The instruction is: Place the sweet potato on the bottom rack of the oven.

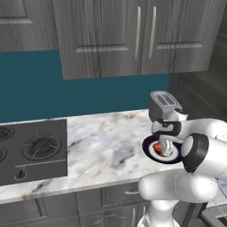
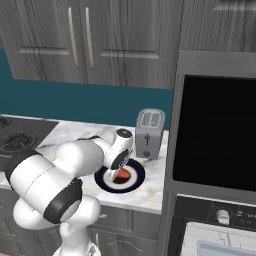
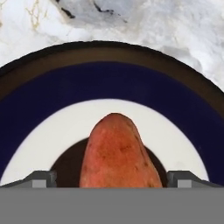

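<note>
The sweet potato (image 3: 118,151) is a reddish-brown oval lump lying in the middle of a white plate with a dark blue rim (image 3: 109,78). My gripper (image 3: 113,179) hangs straight over it, open. One fingertip (image 3: 41,178) stands on each side of the sweet potato with a gap between. From the base, the sweet potato (image 1: 157,146) peeks out beside my hand on the plate (image 1: 150,153). It also shows as the sweet potato (image 2: 123,174) under my wrist. The oven (image 2: 217,130) rises right of the counter below a dark panel, with its door open.
A silver two-slot toaster (image 2: 150,133) stands just behind the plate (image 2: 132,182). A black gas hob (image 1: 31,150) lies at the left of the marble counter (image 1: 102,146). Grey wall cabinets (image 1: 133,35) hang above. A lower oven panel with a knob (image 2: 222,217) sits under the dark panel.
</note>
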{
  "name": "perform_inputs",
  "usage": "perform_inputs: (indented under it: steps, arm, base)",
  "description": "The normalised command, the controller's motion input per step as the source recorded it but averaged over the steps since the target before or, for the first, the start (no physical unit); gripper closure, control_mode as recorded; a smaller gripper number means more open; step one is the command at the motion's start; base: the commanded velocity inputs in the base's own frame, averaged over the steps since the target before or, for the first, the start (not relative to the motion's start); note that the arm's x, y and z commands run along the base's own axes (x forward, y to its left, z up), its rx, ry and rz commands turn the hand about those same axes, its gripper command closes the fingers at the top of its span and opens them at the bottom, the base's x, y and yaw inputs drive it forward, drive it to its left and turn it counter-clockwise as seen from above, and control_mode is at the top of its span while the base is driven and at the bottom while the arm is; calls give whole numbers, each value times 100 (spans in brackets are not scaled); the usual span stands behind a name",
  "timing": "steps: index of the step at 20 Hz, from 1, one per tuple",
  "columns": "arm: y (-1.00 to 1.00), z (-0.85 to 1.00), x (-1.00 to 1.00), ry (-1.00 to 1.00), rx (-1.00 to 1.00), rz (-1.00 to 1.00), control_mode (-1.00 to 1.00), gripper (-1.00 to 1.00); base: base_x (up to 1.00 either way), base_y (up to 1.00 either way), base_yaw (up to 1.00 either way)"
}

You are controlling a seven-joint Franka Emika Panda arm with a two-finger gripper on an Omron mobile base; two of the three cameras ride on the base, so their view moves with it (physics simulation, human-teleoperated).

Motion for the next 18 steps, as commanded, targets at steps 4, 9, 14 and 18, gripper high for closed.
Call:
perform_inputs:
  steps: [4, 9, 14, 18]
  arm:
    - [0, -3, 0, 0, 0, 0, -100, 100]
    - [0, 0, 0, 0, 0, 0, -100, 100]
    - [8, 13, -22, -1, -3, -3, -100, 100]
    - [6, 62, -41, 0, -9, -24, -100, 100]
  base:
    - [0, 0, 0]
    - [0, 0, 0]
    - [0, 0, 0]
    - [0, 0, 0]
